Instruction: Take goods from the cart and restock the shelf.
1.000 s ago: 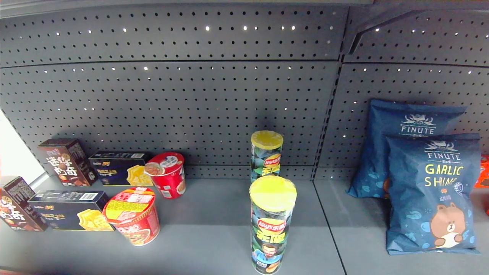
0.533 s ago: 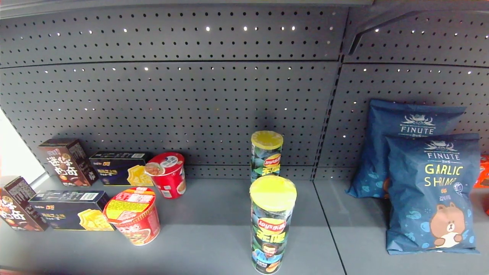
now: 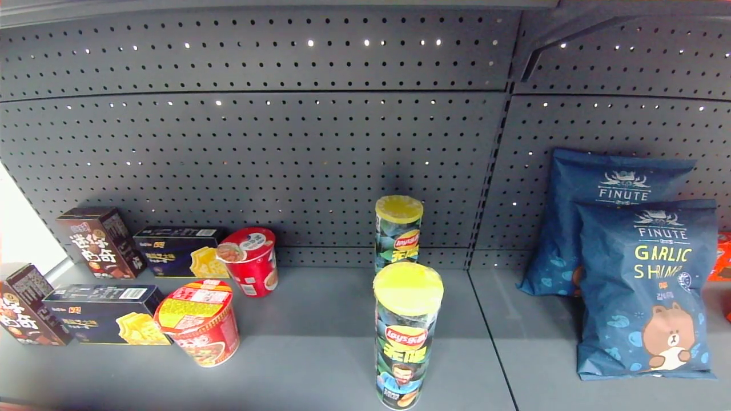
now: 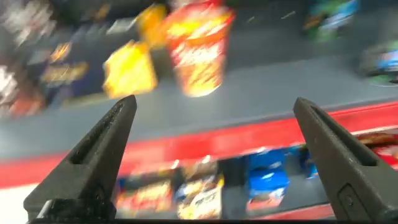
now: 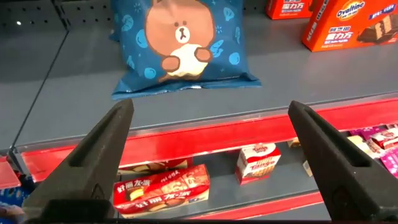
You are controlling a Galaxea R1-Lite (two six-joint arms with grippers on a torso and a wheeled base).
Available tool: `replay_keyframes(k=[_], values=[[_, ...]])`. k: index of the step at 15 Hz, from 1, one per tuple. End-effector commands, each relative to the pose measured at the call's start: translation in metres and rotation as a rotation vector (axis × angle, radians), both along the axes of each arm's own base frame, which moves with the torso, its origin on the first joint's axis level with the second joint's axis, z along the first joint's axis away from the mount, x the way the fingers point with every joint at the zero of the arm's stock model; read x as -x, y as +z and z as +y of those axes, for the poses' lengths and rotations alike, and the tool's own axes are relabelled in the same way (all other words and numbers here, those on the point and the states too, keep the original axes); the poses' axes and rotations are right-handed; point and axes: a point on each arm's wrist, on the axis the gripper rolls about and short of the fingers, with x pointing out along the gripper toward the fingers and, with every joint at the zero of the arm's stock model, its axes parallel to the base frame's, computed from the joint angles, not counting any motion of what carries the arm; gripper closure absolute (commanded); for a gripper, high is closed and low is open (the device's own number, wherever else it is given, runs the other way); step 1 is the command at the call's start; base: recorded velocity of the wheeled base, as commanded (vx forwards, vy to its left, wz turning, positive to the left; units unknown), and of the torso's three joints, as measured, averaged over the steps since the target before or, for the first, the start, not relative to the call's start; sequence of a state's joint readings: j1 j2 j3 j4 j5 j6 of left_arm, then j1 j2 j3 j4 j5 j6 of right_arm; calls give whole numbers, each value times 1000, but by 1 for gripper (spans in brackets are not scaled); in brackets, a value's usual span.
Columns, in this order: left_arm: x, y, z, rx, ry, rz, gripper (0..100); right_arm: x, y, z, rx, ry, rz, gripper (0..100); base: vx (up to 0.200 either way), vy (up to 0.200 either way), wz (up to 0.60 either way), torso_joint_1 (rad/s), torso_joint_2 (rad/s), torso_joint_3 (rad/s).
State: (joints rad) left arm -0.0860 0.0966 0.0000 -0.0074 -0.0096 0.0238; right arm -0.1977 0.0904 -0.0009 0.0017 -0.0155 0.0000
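Along the shelf [image 3: 320,365], left end to right end:
- By the left end stand 2 tall brown boxes [image 3: 100,242] and 2 flat navy boxes [image 3: 105,314], each kind set as a front-and-back pair.
- Just beside them are 2 noodle cups [image 3: 199,330], 1 behind the other.
- Near the middle are 2 chip cans [image 3: 407,334], upright and yellow-lidded, the rear can close to the back panel [image 3: 285,171].
- Toward the right end are 2 blue snack bags [image 3: 645,291], the front bag overlapping the rear.

Bare shelf lies between the cups and the cans, and between the cans and the bags.

Left gripper [image 4: 214,104]: the fingers are spread wide with nothing between them. It hangs before the shelf's red front edge [image 4: 186,146], facing what appears to be the front noodle cup and a navy box.

Right gripper [image 5: 209,107]: likewise spread and empty, before the front edge near the right end, facing the front snack bag. Orange boxes [image 5: 348,25] stand beyond that bag toward the right end, and further packets [image 5: 165,186] sit lower down, under the front edge.

Progress, as a judgement: several product rows already stand 2 deep, so part of the restocking looks done. No item is in either gripper, so the moment seems to fall between placements. Left to do: fetch the next goods from the cart and fill the bare stretches.
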Motion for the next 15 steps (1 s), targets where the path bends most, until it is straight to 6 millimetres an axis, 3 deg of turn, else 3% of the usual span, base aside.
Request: replay_keyframes(k=[1,3,5,15], values=[[0,0,0,15,20,13,0,-1,0,0,-1,0,7,0,0,0,0,0,0,0],[0,-1,0,18,-4,17,0,-1,0,0,-1,0,7,0,0,0,0,0,0,0],[0,-1,-3,-52,-146,7,0,-1,0,0,-2,6,7,0,0,0,0,0,0,0],[0,-1,-3,-22,-126,12,0,-1,0,0,-2,5,7,0,0,0,0,0,0,0]])
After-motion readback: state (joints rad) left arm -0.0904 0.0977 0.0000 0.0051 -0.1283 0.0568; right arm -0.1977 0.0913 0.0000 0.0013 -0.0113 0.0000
